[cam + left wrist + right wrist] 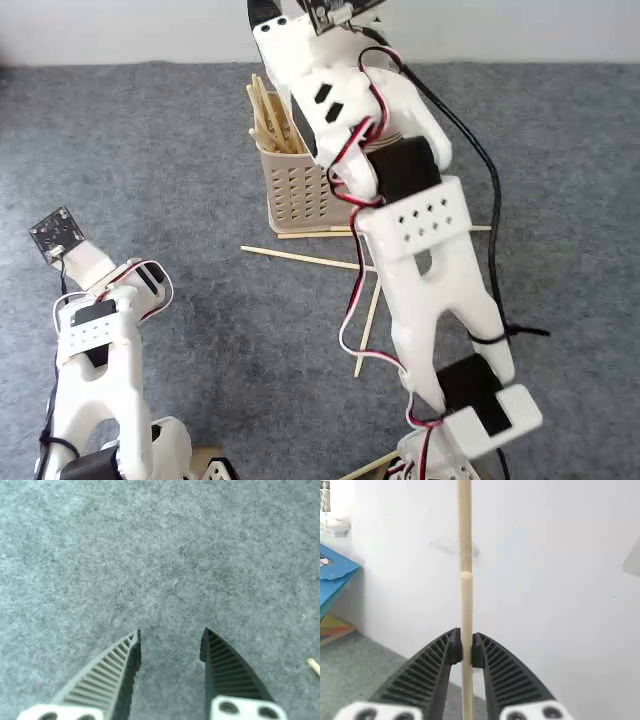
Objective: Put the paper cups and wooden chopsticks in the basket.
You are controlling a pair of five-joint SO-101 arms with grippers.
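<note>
The basket [300,190], beige and perforated, stands upright at the far middle of the grey worktop [140,140]. It holds a bundle of chopsticks [268,115] too crowded to count. Four loose chopsticks lie on the worktop: one [315,234] against the basket's foot, one [300,258] just in front of it, one [368,330] nearer the arms, and one [368,466] at the near edge. The right gripper [466,634] is raised by the basket, jaws narrow and clamped on upright sticks [464,530], seemingly two overlapping. The left gripper [170,635] hangs over bare worktop, jaws about half open.
</note>
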